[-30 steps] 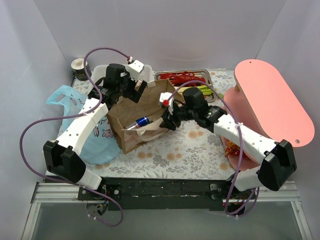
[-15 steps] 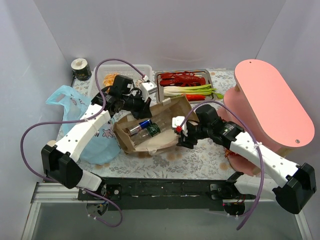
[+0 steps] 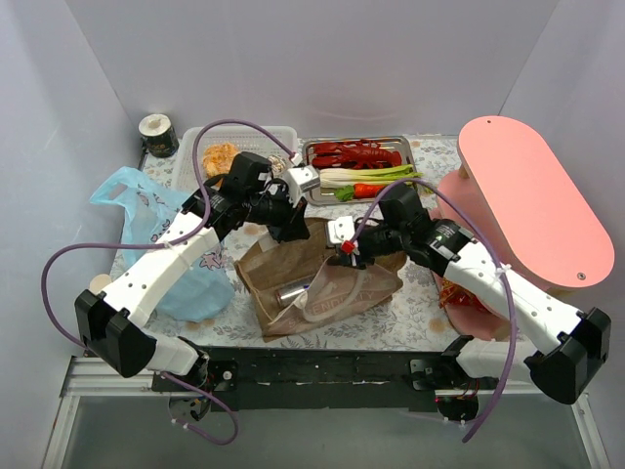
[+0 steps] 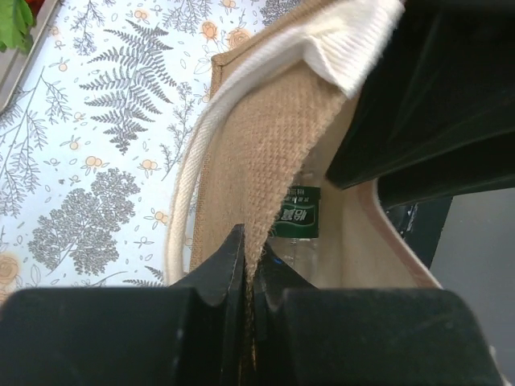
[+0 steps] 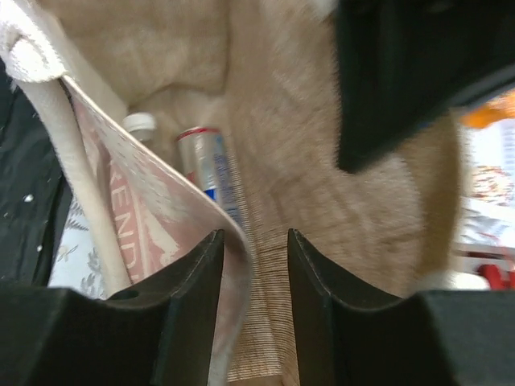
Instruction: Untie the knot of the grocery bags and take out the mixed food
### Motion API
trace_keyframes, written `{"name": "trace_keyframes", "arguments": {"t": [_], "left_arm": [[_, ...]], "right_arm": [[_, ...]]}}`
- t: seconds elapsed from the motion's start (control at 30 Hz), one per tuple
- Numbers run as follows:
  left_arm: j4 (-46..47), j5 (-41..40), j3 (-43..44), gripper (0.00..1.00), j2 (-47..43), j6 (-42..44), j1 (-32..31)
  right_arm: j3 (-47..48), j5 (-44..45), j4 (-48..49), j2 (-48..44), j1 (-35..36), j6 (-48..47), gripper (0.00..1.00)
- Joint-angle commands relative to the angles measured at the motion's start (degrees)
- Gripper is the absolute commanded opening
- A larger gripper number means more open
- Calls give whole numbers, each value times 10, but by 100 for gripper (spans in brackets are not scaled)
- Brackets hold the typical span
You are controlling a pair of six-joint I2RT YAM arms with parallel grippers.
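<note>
1. The step in hand looks like emptying the brown bag. It stands on the desk between the two arms, mouth facing up, with no knot to be seen on it.
2. The left fingers are pressed together, pinching a fold of the bag's woven wall at the mouth's rim, by a handle.
3. The right fingers are spread. The printed rim of the mouth runs between them, and I see no squeeze on it.
4. Food still inside: a can lies lengthwise on the bag's floor, and it also shows through the mouth from above. A bottle with a green label sits by it, its white cap just beside the can's top in the right wrist view.
5. Food already out: the lobster, leek and carrot lie on the tray at the back of the desk.
6. The blue bag sits slumped at the left, apart from both sets of fingers. I cannot tell whether it is knotted or what it holds.
7. Next move, as I judge it: the can must come out through a slack, half-collapsed mouth.
   - Either the left pinch tips the bag by its rim so the can and bottle slide toward the opening.
   - Or the right fingers reach in past the rim and close on the can.
8. The can is round and smooth, so it may roll. The soft wall may fold over it, so the mouth must be held open.
</note>
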Motion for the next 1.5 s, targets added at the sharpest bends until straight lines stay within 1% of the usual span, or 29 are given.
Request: {"name": "trace_keyframes", "arguments": {"t": [0.0, 0.07, 0.1, 0.2, 0.23, 0.3, 0.37, 0.43, 0.5, 0.53, 0.57, 0.63, 0.67, 0.73, 0.77, 0.87, 0.9, 0.97, 1.03, 1.1, 1.13, 1.2, 1.23, 1.33, 1.4, 1.47], "left_arm": [[76, 18, 25, 0, -19, -23, -8], [78, 2, 25, 0, -19, -23, -11], [79, -5, 25, 0, -20, -28, -12], [86, -36, 33, 0, -18, -33, -12], [90, -40, 38, 0, -17, -33, -12], [94, -50, 49, 0, -9, -30, -12], [94, -59, 73, 0, 0, -18, -12], [93, -63, 89, 0, 13, -15, -12], [94, -54, 96, 0, 18, -17, -12], [95, -46, 97, 0, 23, -20, -12], [97, -43, 102, 0, 24, -33, -12], [98, -47, 107, 0, 27, -45, -12], [98, -46, 110, 0, 28, -50, -12], [100, -47, 111, 0, 29, -51, -12], [102, -47, 108, 0, 28, -52, -12], [106, -55, 103, 0, 24, -57, -18], [106, -57, 98, 0, 21, -54, -22], [107, -55, 90, 0, 9, -47, -37], [106, -48, 65, 1, -3, -45, -52], [107, -36, 34, 1, -17, -52, -59], [109, -33, 24, 1, -21, -54, -61], [115, -32, 12, 1, -28, -61, -61], [116, -33, 10, 0, -27, -70, -61], [121, -51, 28, 0, -18, -93, -61], [126, -53, 39, 0, -10, -98, -61], [132, -57, 46, 0, 0, -108, -61]], "right_arm": [[-3, -6, 16, 5, 22, -5, 43], [34, -8, 13, 3, 22, 11, 44], [85, -15, -32, 5, 22, -5, 45], [156, -38, -111, 14, 22, -59, 49], [177, -38, -112, 10, 22, -60, 49], [180, -36, -92, -2, 22, -39, 52], [162, -34, -38, -23, 23, -18, 55], [138, -33, -10, -24, 22, -8, 56], [117, -15, -7, -18, 24, -14, 50], [100, -7, -3, -15, 24, -26, 49], [55, 8, 8, -16, 27, -38, 46], [11, 17, 16, -17, 32, -67, 43], [-33, 24, 22, -17, 44, -94, 42], [-77, 48, 26, -23, 72, -116, 42], [-118, 54, 28, -27, 80, -135, 42], [-164, 61, 27, -44, 92, -143, 43], [-177, 60, 8, -46, 93, -146, 42], [-186, 55, -4, -47, 95, -153, 43], [-205, 63, 8, -52, 102, -155, 43], [-212, 79, 32, -56, 107, -143, 43], [-213, 101, 69, -54, 108, -134, 42], [-204, 126, 99, -41, 109, -119, 41], [-194, 153, 121, -34, 109, -118, 41], [-167, 188, 139, 2, 108, -122, 41], [-155, 195, 139, 37, 108, -132, 41], [-135, 216, 130, 65, 113, -134, 38]]}}
